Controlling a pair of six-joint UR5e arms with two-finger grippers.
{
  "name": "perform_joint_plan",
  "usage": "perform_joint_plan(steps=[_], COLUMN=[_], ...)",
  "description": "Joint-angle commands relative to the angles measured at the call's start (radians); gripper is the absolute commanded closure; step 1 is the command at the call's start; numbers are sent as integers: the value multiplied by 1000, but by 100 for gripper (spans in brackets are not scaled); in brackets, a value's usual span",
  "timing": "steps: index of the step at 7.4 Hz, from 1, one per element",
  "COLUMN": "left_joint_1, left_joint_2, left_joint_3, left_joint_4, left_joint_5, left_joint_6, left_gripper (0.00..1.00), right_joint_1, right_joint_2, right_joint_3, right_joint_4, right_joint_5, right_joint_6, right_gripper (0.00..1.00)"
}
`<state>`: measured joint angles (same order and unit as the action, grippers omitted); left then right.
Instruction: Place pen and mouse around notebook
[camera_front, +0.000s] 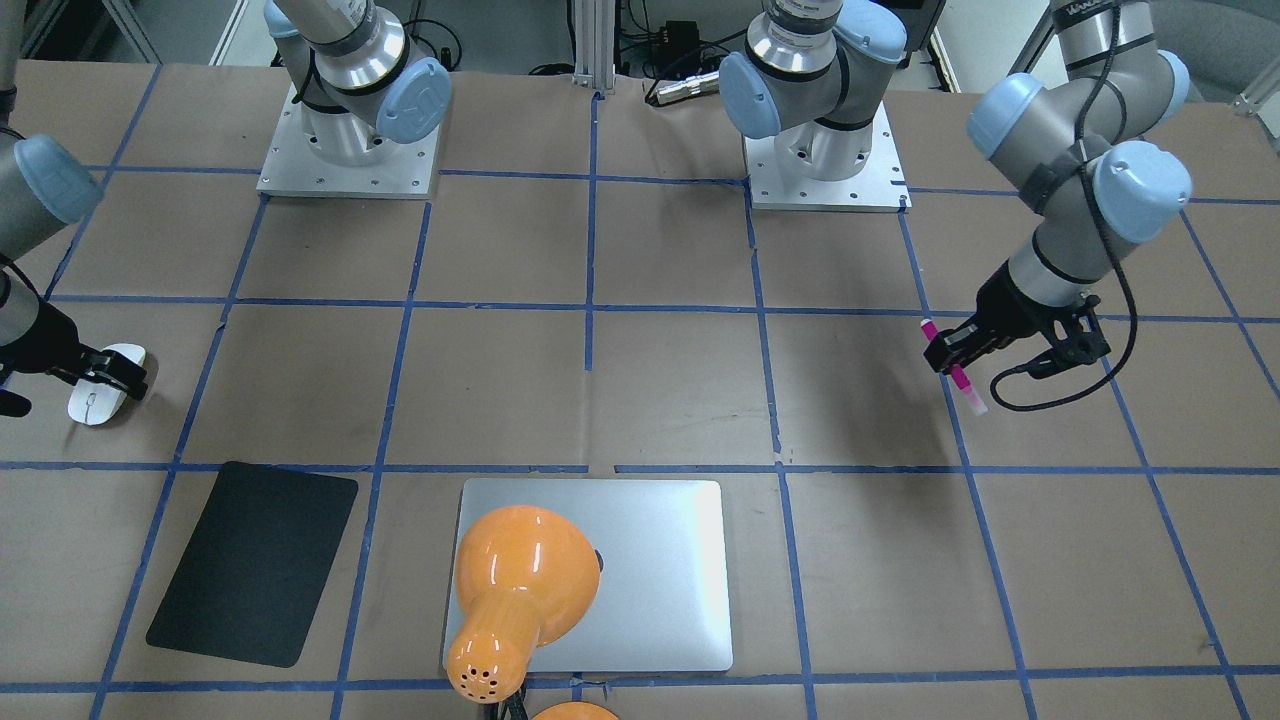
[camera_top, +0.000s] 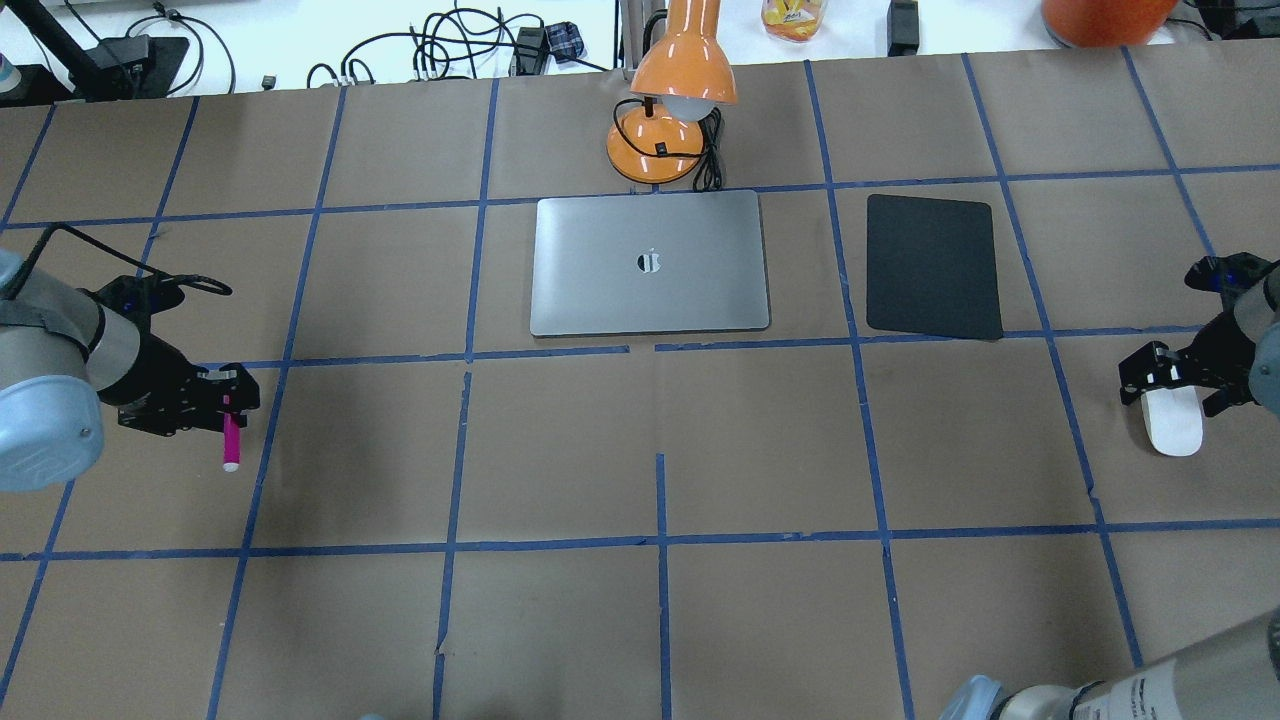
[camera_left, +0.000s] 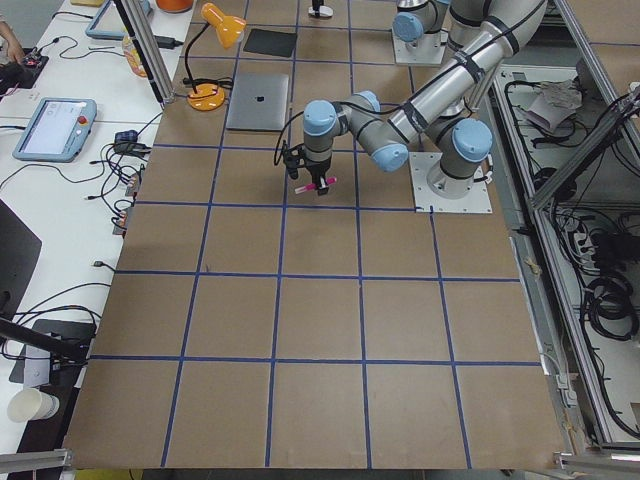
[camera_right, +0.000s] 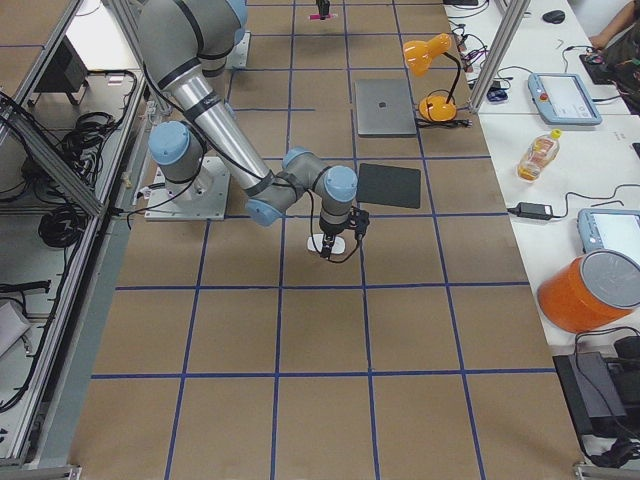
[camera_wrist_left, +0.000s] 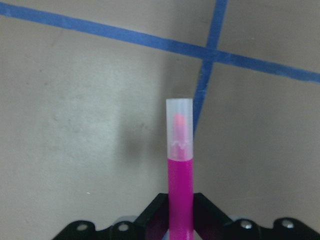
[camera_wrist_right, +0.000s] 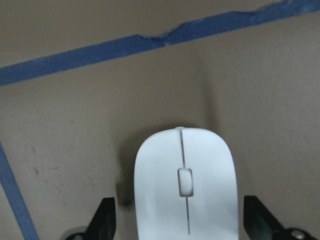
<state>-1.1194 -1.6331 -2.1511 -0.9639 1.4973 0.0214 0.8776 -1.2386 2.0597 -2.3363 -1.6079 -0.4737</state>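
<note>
Left claw (camera_top: 228, 405): closed on the pen (camera_top: 231, 440) and gripping its magenta body. The pale cap end sticks out past the fingers.
Pen: at the robot's left side of the counter (camera_top: 760, 450), well apart from the notebook (camera_top: 650, 300). In the wrist view its shadow falls beside it on the brown paper.
Right claw (camera_top: 1175, 385): open. One finger stands on each side of the mouse (camera_top: 1172, 420), with a narrow gap to it on both sides.
Mouse: lying flat at the robot's right side, beyond the black mat (camera_top: 933, 265) and well apart from the notebook.
Notebook: closed, at the far middle of the counter, with the black mat just beside it.
Orange lamp (camera_top: 682, 75): its base stands just behind the notebook.
</note>
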Motion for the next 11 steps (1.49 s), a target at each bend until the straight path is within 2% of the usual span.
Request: perform_joint_plan(steps=[1,2,3,5,6,7,9,11], left_joint_1=[-266,-418,-553,-728,-767,-766,-793,-847], left_joint_2=[3,-17,-36,-106,-150,-203,-311,-410], left_joint_3=[7,35,66,115,146,199,313,397], left_joint_4=[4,7,-5,-4,-4,-7,-44,-29], left_joint_5=[0,-2,1,-2,12,35,32,-50], left_joint_6=[-511,-767,-1010,-1444,-1575,-1612,-1776,-1878], left_gripper=[100,100,100,100,100,100,100,100], right_joint_1=[0,0,0,1,12,27,146,291], right_joint_2=[1,-2,-7,-22,-12,-1,16,103], right_joint_3=[0,-3,-4,-25,-71,-126,-194,-286], right_joint_4=[0,2,3,6,6,23,38,38], right_joint_5=[0,-3,-4,-1,14,14,13,16], right_joint_6=[3,1,1,9,13,14,82,243], right_gripper=[38,48,54,54,54,55,54,54])
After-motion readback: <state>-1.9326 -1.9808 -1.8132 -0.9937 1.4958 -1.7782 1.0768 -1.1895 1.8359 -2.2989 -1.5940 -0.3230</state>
